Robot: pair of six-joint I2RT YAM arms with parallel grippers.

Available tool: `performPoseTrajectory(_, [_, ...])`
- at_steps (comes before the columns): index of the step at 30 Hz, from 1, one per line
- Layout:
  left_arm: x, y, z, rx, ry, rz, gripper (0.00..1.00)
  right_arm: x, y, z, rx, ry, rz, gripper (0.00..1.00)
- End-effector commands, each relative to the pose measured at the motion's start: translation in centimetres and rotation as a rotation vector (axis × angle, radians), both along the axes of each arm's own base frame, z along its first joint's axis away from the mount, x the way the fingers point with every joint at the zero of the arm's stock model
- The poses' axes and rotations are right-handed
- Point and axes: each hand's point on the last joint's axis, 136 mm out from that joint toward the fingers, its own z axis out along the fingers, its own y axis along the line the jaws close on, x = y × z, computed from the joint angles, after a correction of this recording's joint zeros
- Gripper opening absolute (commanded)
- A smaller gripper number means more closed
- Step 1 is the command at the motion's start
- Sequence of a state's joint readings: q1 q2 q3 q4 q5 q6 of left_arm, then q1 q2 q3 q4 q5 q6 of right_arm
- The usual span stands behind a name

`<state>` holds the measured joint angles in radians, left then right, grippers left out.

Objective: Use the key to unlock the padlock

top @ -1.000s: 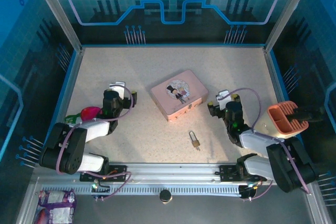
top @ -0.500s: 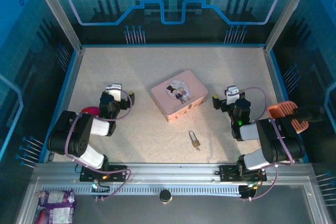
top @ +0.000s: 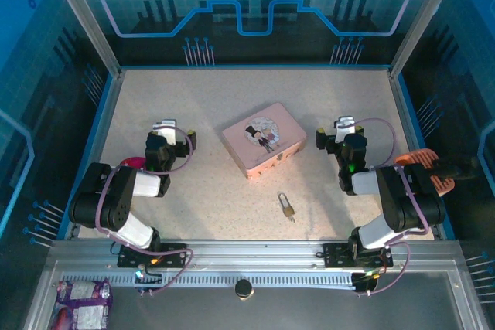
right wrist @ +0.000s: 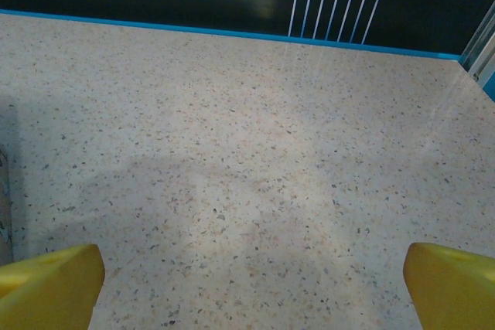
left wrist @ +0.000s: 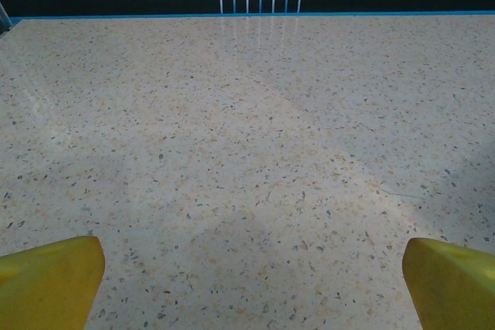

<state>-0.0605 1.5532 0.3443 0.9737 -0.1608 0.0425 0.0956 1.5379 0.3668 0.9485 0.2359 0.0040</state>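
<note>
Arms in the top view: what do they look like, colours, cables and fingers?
The left arm and right arm both have black joints, white link shells and a lilac cable looping near the wrist. A green light glows on the right wrist. The wrist views show yellow fingers on both.

Bare table (top: 193, 106) surrounds the padlock (top: 288, 207); pink tin (top: 264, 139) sits farther back.
</note>
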Motion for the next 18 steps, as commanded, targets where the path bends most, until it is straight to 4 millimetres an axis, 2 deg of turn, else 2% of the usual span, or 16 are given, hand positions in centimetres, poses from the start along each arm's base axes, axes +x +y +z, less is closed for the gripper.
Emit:
performPoseTrajectory(1, [0.47, 0.55, 0.59, -0.013, -0.017, 0.025, 0.99, 0.17, -0.33, -0.04, 0.004, 0.003, -0.024, 1.00])
performPoseTrajectory(18, [0.46, 0.54, 0.55, -0.013, -0.016, 0.025, 0.99, 0.02, -0.49, -0.06, 0.027, -0.001, -0.015, 1.00])
